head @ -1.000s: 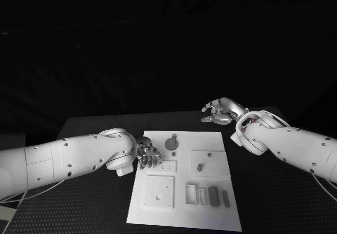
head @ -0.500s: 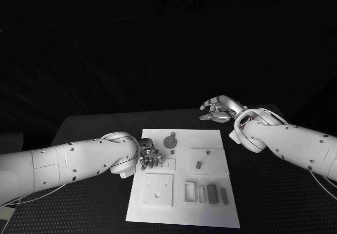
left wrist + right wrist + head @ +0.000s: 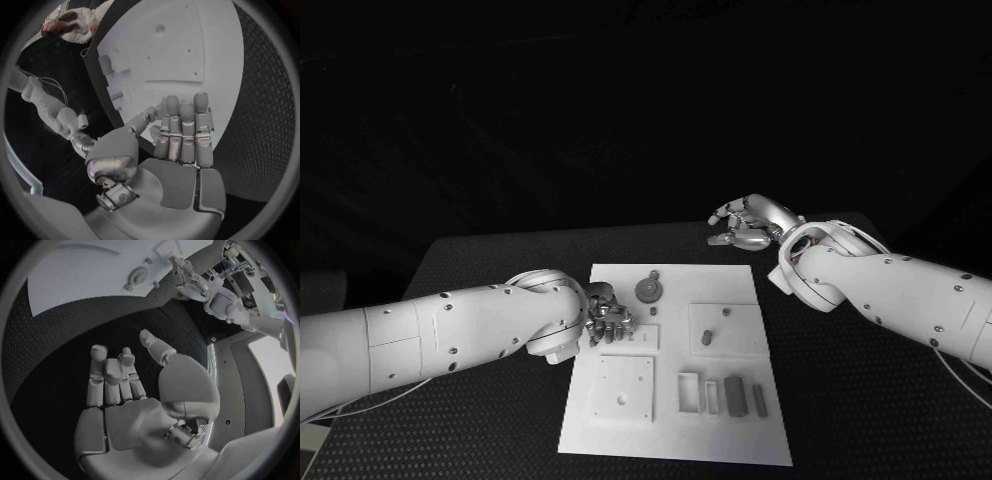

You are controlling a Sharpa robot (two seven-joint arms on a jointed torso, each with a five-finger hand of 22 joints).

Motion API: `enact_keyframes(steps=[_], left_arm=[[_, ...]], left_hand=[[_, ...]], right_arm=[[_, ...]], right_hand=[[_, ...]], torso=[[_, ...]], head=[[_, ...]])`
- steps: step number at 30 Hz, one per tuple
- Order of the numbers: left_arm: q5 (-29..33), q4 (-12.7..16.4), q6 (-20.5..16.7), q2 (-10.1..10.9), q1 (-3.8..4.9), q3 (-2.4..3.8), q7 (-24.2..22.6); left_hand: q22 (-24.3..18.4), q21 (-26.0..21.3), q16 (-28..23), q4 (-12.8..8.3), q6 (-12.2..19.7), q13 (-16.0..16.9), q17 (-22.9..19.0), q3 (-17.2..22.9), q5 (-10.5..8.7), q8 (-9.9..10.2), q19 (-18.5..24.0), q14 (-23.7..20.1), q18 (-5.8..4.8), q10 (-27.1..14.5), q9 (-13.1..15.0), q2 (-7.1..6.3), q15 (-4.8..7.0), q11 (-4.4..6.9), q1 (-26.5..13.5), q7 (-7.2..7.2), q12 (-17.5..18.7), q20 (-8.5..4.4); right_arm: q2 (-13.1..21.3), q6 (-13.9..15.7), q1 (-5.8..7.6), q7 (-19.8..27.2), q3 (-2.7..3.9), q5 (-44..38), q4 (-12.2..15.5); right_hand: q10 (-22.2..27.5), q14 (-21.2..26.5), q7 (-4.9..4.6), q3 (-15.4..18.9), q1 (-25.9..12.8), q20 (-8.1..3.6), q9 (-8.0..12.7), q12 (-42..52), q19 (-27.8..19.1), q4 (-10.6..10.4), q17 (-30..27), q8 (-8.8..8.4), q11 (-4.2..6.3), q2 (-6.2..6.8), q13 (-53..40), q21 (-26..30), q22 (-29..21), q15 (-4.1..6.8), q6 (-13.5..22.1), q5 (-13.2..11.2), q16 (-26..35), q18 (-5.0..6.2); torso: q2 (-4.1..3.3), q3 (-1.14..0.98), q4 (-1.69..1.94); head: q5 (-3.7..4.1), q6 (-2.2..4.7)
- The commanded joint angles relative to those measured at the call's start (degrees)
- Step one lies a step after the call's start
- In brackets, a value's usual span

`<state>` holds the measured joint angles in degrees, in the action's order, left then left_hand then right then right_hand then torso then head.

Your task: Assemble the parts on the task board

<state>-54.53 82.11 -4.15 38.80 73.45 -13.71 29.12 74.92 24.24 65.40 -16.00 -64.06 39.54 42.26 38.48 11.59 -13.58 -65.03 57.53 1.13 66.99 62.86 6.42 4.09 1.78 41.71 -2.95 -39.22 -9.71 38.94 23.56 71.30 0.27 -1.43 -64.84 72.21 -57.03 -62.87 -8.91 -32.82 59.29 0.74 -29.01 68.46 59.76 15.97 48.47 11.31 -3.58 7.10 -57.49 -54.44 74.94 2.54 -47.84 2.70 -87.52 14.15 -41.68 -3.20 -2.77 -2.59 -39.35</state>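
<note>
Left hand [image 3: 606, 318] over task board [image 3: 678, 440] left edge, fingers together, holding nothing. Right hand [image 3: 747, 224] beyond board's far corner, loosely spread, empty. Round part [image 3: 651, 291] just beside left hand.

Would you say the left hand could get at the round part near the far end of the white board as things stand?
Probably yes. The left hand has its fingers together over the board's left edge, holding nothing, and the round part lies just beyond it, with nothing between them and the right hand well off the board.
</note>
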Motion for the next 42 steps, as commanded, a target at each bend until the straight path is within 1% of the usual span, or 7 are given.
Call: enact_keyframes(steps=[1,17,32,35,37,39,42], left_arm=[[-0.77,-0.09,1.85,-0.32,-0.04,0.02,0.82],[-1.44,-0.96,1.43,-1.38,-1.14,0.03,0.94],[-1.45,-0.84,2.04,-1.56,-1.19,0.03,1.24],[-1.45,-0.84,1.67,-1.72,-1.19,0.03,1.22],[-1.45,-0.86,1.53,-1.82,-1.19,0.03,1.28],[-1.45,-0.90,1.58,-1.90,-1.19,0.03,1.22],[-1.45,-0.99,1.44,-1.96,-1.19,0.03,1.15]], left_hand=[[1.34,0.32,0.13,-0.61,-0.34,-0.09,-0.10,0.84,0.16,-0.28,-0.11,0.17,1.05,0.37,0.03,1.99,0.29,-0.03,2.45,-0.07,-0.05,-0.19],[1.32,0.34,0.07,-0.61,-0.30,-0.18,-0.25,0.90,0.06,-0.12,-0.08,0.22,1.02,0.41,-0.02,2.05,0.30,-0.04,2.35,-0.11,0.07,-0.20],[1.28,0.37,-0.01,-0.58,-0.26,-0.29,-0.50,0.93,-0.49,0.14,-0.09,0.32,0.99,0.52,-0.14,1.80,0.33,-0.04,2.20,-0.17,0.22,-0.25],[1.26,0.43,-0.02,-0.54,-0.31,-0.35,-0.70,0.89,-0.83,0.38,-0.23,0.50,1.01,0.72,-0.35,1.04,0.38,0.01,2.21,-0.19,0.28,-0.32],[1.22,0.49,-0.04,-0.34,-0.43,-0.44,-0.95,0.61,-1.36,0.79,-0.45,0.74,1.04,0.97,-0.93,-0.17,0.45,0.06,2.36,-0.22,0.39,-0.39],[1.13,0.45,-0.09,0.08,-0.85,-0.55,-1.27,-0.01,-4.49,1.08,-0.67,0.97,1.08,1.22,-1.53,-2.09,0.52,0.13,2.42,-0.15,0.57,-0.48],[1.06,0.23,-0.15,0.98,-1.08,-0.69,-1.65,-2.20,-5.23,1.40,-0.80,1.09,1.03,1.37,-2.10,-4.98,0.53,0.11,1.19,-0.18,0.83,-0.48]], right_arm=[[-0.06,-0.84,0.01,0.44,0.04,0.03,0.15],[-0.12,-1.18,0.01,0.41,0.04,0.03,0.14],[-0.15,-1.48,0.01,0.35,0.04,0.03,0.17],[-0.18,-1.56,0.01,0.35,0.04,0.03,0.23],[-0.23,-1.61,0.01,0.34,0.04,0.03,0.23],[-0.27,-1.67,0.01,0.33,0.04,0.03,0.23],[-0.25,-1.67,0.01,0.32,0.04,0.05,0.24]], right_hand=[[0.24,0.44,-1.11,-0.02,0.11,-0.11,0.07,0.15,0.10,0.14,-0.07,0.16,0.05,-0.47,0.07,0.07,0.49,0.10,0.86,0.14,-0.11,0.84],[0.24,0.44,-1.11,0.01,0.09,-0.11,0.10,0.18,0.09,0.17,-0.09,0.17,0.06,-0.48,0.13,0.07,0.50,0.11,0.89,0.14,-0.13,0.84],[0.25,0.46,-1.11,0.05,0.02,-0.10,0.12,0.21,0.08,0.16,-0.10,0.18,0.05,-0.49,0.18,0.08,0.51,0.10,0.91,0.14,-0.14,0.85],[0.25,0.46,-1.11,0.06,0.00,-0.09,0.12,0.21,0.08,0.16,-0.11,0.18,0.05,-0.50,0.19,0.08,0.52,0.10,0.91,0.13,-0.14,0.84],[0.25,0.47,-1.11,0.06,0.00,-0.09,0.13,0.21,0.07,0.15,-0.11,0.18,0.05,-0.50,0.20,0.08,0.52,0.10,0.91,0.14,-0.14,0.84],[0.26,0.47,-1.11,0.07,-0.02,-0.09,0.13,0.22,0.07,0.15,-0.11,0.18,0.05,-0.50,0.20,0.08,0.52,0.10,0.92,0.13,-0.14,0.84],[0.26,0.47,-1.11,0.08,-0.03,-0.09,0.13,0.22,0.07,0.14,-0.11,0.18,0.05,-0.50,0.21,0.09,0.52,0.10,0.93,0.13,-0.14,0.84]], torso=[[-0.02,0.01,-0.01],[-0.04,0.00,-0.04],[-0.02,-0.02,-0.03],[-0.02,-0.04,-0.02],[-0.02,-0.04,-0.04],[-0.02,-0.05,-0.06],[-0.03,-0.06,-0.09]], head=[[-0.02,-0.03],[0.15,-0.26],[0.17,-0.36],[0.15,-0.35],[0.16,-0.34],[0.15,-0.34],[0.12,-0.32]])
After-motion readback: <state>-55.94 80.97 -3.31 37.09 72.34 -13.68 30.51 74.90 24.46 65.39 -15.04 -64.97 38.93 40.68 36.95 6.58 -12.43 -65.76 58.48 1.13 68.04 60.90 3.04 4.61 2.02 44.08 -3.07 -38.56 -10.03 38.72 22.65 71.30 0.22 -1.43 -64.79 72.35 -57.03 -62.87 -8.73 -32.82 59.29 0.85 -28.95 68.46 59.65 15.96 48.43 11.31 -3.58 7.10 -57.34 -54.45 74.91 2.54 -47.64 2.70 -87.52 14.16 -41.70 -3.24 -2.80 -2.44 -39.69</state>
